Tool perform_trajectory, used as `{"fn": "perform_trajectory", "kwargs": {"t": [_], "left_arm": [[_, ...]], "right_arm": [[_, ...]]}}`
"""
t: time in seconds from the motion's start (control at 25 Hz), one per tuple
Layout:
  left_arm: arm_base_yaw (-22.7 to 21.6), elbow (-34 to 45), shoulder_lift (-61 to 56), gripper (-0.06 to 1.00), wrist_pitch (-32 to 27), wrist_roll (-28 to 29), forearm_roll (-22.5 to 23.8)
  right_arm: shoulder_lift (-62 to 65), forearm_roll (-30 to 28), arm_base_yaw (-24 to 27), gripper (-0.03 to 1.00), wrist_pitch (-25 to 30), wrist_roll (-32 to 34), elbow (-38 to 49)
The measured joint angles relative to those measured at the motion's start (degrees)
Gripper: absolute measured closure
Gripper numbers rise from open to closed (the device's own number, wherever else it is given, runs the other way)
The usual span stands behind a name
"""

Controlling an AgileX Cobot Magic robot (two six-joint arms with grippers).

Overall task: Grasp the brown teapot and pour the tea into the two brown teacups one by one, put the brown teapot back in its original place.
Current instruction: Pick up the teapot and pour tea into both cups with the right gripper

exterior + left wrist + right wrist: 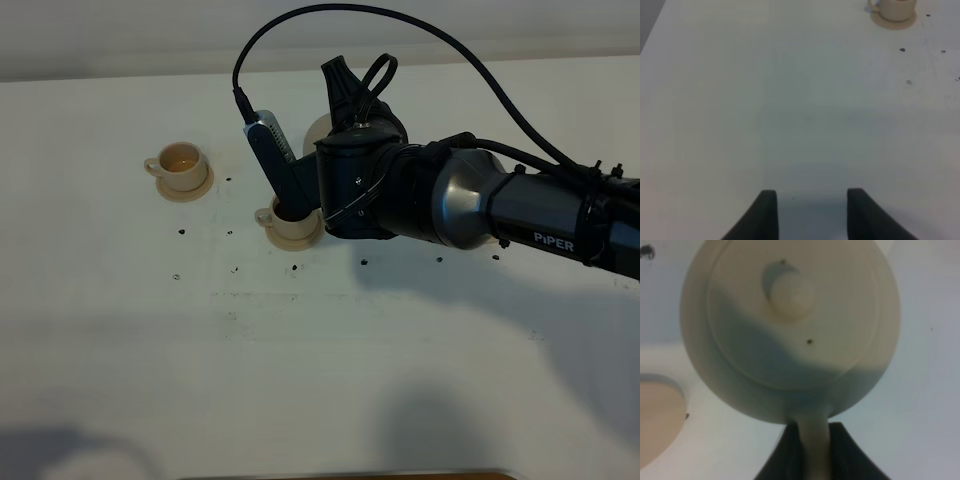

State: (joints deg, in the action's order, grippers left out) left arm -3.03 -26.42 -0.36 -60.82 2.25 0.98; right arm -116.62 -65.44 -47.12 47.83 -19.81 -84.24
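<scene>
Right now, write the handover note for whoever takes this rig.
Left end effector: open, empty, above the table.
Right end effector: shut on the brown teapot by its handle; its arm hangs over the middle teacup.
Left teacup: tea-coloured liquid inside.
Done: left teacup looks filled.
Left: the middle teacup's fill is hidden by the arm, so check it, finish pouring, then put the teapot back.

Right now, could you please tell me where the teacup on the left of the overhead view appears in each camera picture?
Exterior high: the left teacup sits upper left on its saucer.
Left wrist: the same cup is cropped at the upper right edge.
Right wrist: not recognisable; the brown teapot fills it.
Shared landmark: the dark speck beside the cup's saucer.
</scene>
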Motion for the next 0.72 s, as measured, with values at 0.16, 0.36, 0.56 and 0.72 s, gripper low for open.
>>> {"fn": "perform_trajectory", "kwargs": {"t": [0.16, 0.36, 0.56, 0.72], "left_arm": [[0.0, 0.0, 0.0, 0.63, 0.0, 0.0, 0.0], [0.0, 0.0, 0.0, 0.63, 0.0, 0.0, 0.0], [0.0, 0.0, 0.0, 0.63, 0.0, 0.0, 0.0], [0.0, 0.0, 0.0, 0.63, 0.0, 0.0, 0.0]], "right_arm": [[0.0, -0.1, 0.0, 0.86, 0.0, -0.1, 0.0], [0.0, -0.1, 0.0, 0.86, 0.0, -0.1, 0.0], [0.0, -0.1, 0.0, 0.86, 0.0, -0.1, 0.0], [0.0, 1.5, 0.0, 0.86, 0.0, 0.1, 0.0]]}}
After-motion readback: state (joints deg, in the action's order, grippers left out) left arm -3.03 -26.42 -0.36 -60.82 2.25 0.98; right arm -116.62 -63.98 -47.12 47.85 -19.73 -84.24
